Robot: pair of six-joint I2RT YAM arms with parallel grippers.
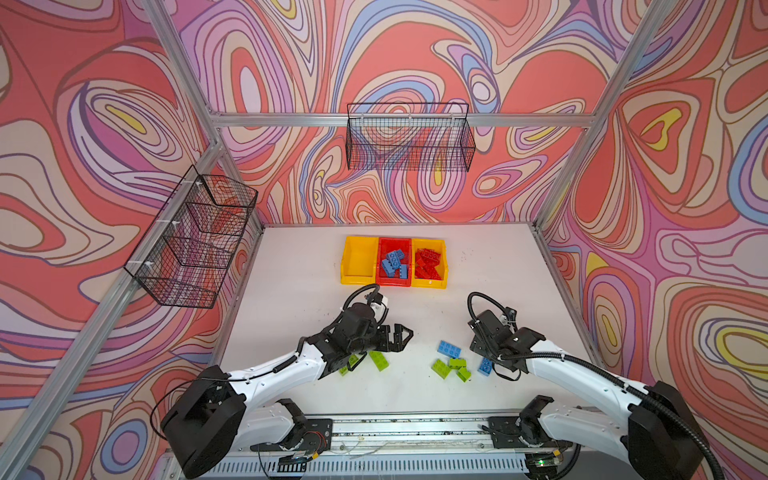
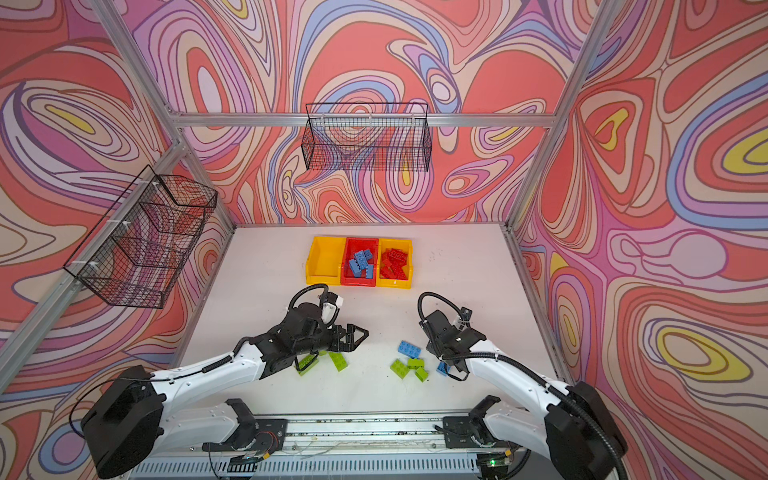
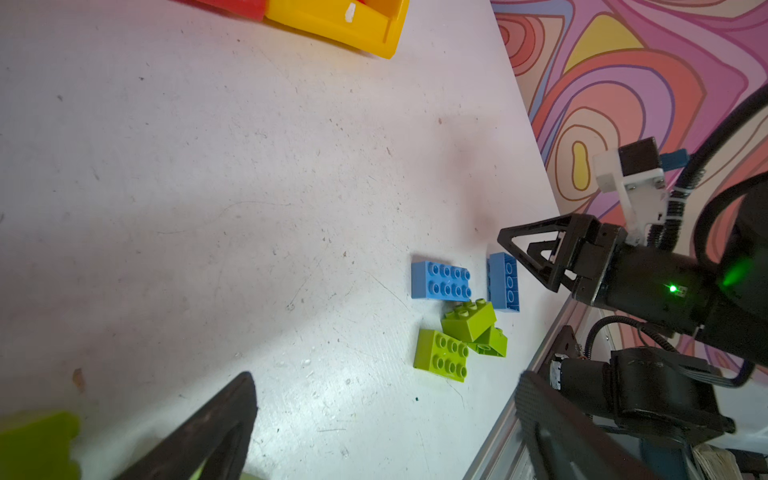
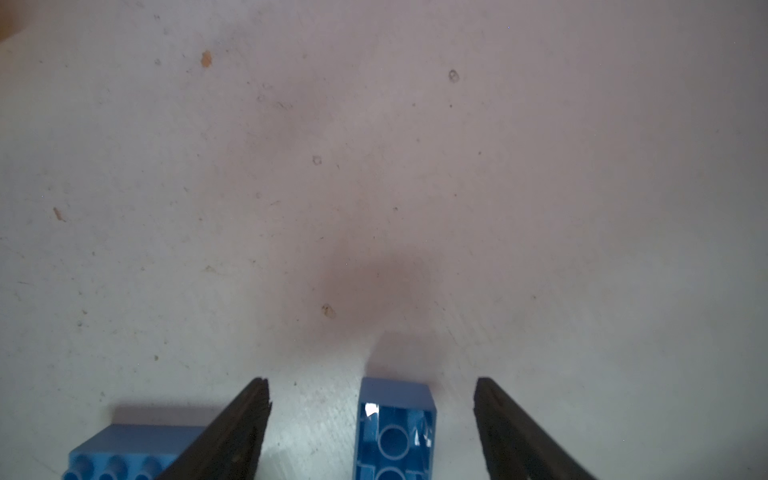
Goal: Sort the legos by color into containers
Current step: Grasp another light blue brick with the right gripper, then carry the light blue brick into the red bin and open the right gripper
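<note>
Bare table (image 1: 436,316) lies open between the bins (image 1: 393,282) and the loose bricks (image 1: 441,368).

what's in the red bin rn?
A loose pile of blue bricks lies in the red bin, with no other colour showing. They overlap, so the exact count and anything under the pile are hidden.

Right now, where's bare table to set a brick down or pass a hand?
Bare: table band between bins and left gripper; strips either side of the bins; front middle between green bricks and green cluster. Crowded: front right, cluster plus blue bricks at the right gripper.
</note>
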